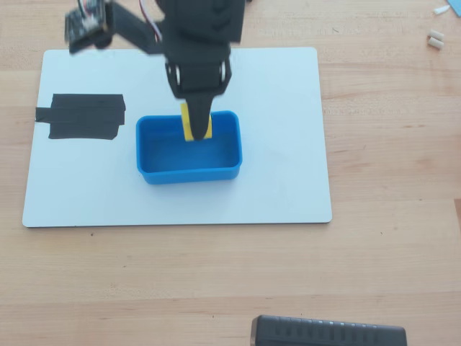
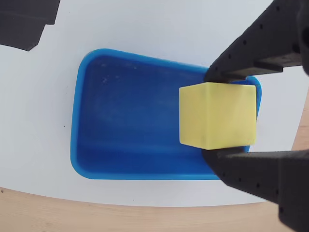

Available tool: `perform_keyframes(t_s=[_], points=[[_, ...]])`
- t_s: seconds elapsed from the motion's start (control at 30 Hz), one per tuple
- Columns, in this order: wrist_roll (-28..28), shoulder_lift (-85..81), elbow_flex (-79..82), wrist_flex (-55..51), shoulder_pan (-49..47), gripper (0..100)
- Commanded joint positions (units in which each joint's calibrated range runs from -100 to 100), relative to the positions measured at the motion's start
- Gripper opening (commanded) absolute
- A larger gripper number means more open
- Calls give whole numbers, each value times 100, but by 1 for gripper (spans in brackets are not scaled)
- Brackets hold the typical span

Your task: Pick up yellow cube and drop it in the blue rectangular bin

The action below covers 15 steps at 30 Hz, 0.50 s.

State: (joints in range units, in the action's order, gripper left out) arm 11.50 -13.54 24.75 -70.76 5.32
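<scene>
While the overhead view shows the whole scene, a pale wooden tabletop (image 1: 389, 252) carrying a white rectangular board (image 1: 288, 187), the wrist view shows only the part of it under the arm. On the board in the overhead view sit a patch of black tape (image 1: 83, 117) at the left and the shallow bright blue rectangular plastic bin (image 1: 189, 173) near the middle. A dark ridged object (image 1: 328, 334) is cut off by the bottom edge, and small white bits (image 1: 435, 40) lie at the top right; what they are is hard to tell.

From overhead, the black arm covers most of the small solid yellow cube (image 1: 189, 124), leaving only slivers of yellow at the bin's far wall. The wrist view shows the cube (image 2: 217, 115) fully, with the bin (image 2: 130, 121) beneath it and tape (image 2: 24, 21) cut off at the top left corner.

The black fingers (image 2: 251, 63) are closed narrowly on the cube, one pressing its upper face and the other its lower face in the wrist view. The cube hangs over the right end of the bin in that view.
</scene>
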Motion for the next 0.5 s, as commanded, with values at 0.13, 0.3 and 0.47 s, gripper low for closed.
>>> perform_keyframes(t_s=[0.13, 0.3, 0.47], points=[[-54, 337, -220, 396, -112, 11], [-54, 290, -220, 247, -95, 22], [-54, -7, -129, 107, -35, 26]])
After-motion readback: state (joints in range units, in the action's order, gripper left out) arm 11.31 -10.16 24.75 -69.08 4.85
